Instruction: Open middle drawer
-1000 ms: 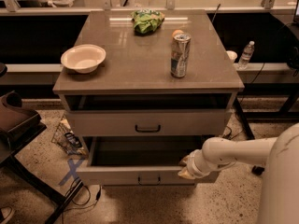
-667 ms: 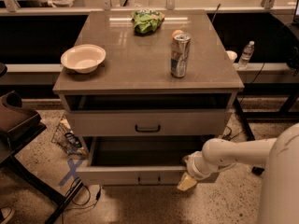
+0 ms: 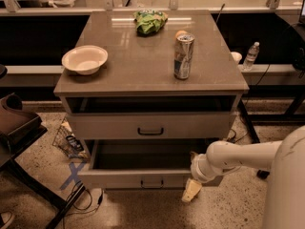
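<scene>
Since middle drawer (image 3: 119, 178) sits pulled well out beneath taller-fronted drawer (image 3: 109, 125), interior exposed, task looks essentially done. Gripper (image 3: 192, 191) hangs at drawer front's right end, off handle (image 3: 152, 182), pointing floorward; open or closed, cannot tell. Next: withdraw without nudging front.

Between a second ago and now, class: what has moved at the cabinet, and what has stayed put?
The gripper has tilted at the right end of the middle drawer's front, its fingers now hanging below the edge. The middle drawer stays pulled out; the bowl, can and green bag on top are unmoved.
</scene>
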`<action>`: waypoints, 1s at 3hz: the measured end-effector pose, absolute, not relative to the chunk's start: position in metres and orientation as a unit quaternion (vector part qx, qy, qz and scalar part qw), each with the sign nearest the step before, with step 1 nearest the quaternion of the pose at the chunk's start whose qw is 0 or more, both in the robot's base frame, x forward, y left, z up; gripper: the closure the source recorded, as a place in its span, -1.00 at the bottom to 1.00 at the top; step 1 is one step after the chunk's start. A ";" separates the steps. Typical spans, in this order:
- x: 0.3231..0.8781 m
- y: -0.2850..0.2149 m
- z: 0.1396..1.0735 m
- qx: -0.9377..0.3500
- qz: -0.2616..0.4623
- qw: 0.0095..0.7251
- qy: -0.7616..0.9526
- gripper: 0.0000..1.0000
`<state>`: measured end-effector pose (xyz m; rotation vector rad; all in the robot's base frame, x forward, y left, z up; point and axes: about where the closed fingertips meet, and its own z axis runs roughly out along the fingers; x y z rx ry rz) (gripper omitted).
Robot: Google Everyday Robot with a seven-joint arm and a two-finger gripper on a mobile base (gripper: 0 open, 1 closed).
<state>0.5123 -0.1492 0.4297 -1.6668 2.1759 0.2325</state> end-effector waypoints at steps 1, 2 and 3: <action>0.510 -0.148 0.428 -0.595 0.085 0.192 0.776 -0.52; 0.508 -0.148 0.427 -0.596 0.086 0.190 0.775 -0.06; 0.482 -0.154 0.432 -0.592 0.077 0.166 0.785 0.42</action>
